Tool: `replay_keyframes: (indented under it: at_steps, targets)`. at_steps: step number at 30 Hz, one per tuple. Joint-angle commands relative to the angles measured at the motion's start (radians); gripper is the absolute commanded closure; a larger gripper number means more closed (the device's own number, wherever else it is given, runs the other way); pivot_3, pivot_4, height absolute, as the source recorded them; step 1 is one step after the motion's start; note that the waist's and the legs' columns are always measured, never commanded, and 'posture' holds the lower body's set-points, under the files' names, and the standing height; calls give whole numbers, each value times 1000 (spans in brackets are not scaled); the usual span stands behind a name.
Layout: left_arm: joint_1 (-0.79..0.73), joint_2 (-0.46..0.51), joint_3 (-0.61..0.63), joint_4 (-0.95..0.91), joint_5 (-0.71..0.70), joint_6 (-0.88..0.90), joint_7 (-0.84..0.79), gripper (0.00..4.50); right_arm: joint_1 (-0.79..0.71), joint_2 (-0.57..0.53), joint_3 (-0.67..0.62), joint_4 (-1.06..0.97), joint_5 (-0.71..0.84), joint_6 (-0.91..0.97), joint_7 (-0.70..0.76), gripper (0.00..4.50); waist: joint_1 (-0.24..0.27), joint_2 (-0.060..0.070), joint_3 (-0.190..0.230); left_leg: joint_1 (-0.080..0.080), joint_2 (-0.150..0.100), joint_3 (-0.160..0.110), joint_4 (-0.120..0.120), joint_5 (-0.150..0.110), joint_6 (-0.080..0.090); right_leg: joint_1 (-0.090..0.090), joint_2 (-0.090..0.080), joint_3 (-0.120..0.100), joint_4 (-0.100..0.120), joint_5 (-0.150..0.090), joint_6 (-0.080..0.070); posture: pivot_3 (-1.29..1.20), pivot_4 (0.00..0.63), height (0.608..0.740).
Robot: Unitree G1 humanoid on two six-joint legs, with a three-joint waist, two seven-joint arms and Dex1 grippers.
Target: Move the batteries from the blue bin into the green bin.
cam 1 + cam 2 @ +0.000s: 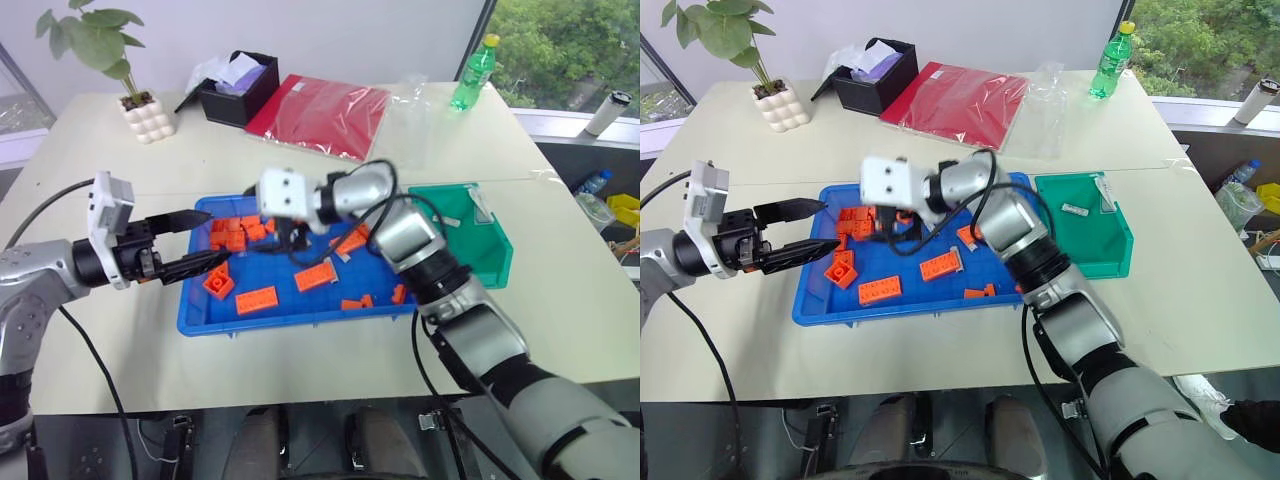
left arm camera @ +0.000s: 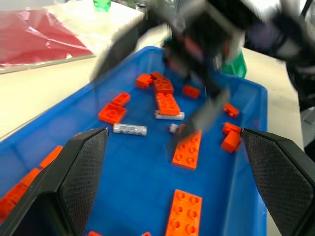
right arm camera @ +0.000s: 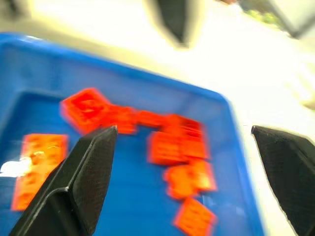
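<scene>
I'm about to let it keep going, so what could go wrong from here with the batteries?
1. The batteries lie among orange bricks in the blue bin; the open right gripper could pinch a brick instead.
2. The open left gripper hovers over the same bin's edge, so the arms might collide.
3. The green bin is narrow; a drop could miss.

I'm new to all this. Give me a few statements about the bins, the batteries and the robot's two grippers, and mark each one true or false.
1. Batteries lie among orange bricks in the blue bin. True.
2. The green bin is empty. False: small silvery pieces that look like batteries lie inside it.
3. The right gripper is shut on a battery. False: it is open, with nothing between its fingers.
4. The left gripper is open at the blue bin's left edge. True.
5. The green bottle stands in the blue bin. False: it stands on the table.
</scene>
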Motion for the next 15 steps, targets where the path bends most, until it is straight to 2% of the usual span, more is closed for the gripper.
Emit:
replay_keyframes:
  at_steps: [1, 7, 15]
  targets:
    - [-30, -5, -11, 11, 13, -25, -9, 0, -8, -10, -53, -59, 32, 200, -50, 26, -1, 0, 0, 0, 0, 0, 0, 0, 1, 0, 0, 0, 0, 0, 0, 0, 150, 740]
    - [-39, -17, -30, 27, 29, -41, -13, 0, 49, -59, -79, -150, 59, 428, -102, 26, -1, 0, 0, 0, 0, 0, -1, -1, 2, -1, 0, 0, 0, 0, 0, 0, 150, 740]
    - [-40, -18, -57, 50, 98, -93, -26, 0, 150, -49, -59, -358, 123, 691, -187, 26, -2, 0, 0, 0, 0, 0, -3, -2, 3, -1, 0, 0, 0, 0, 0, 0, 150, 740]
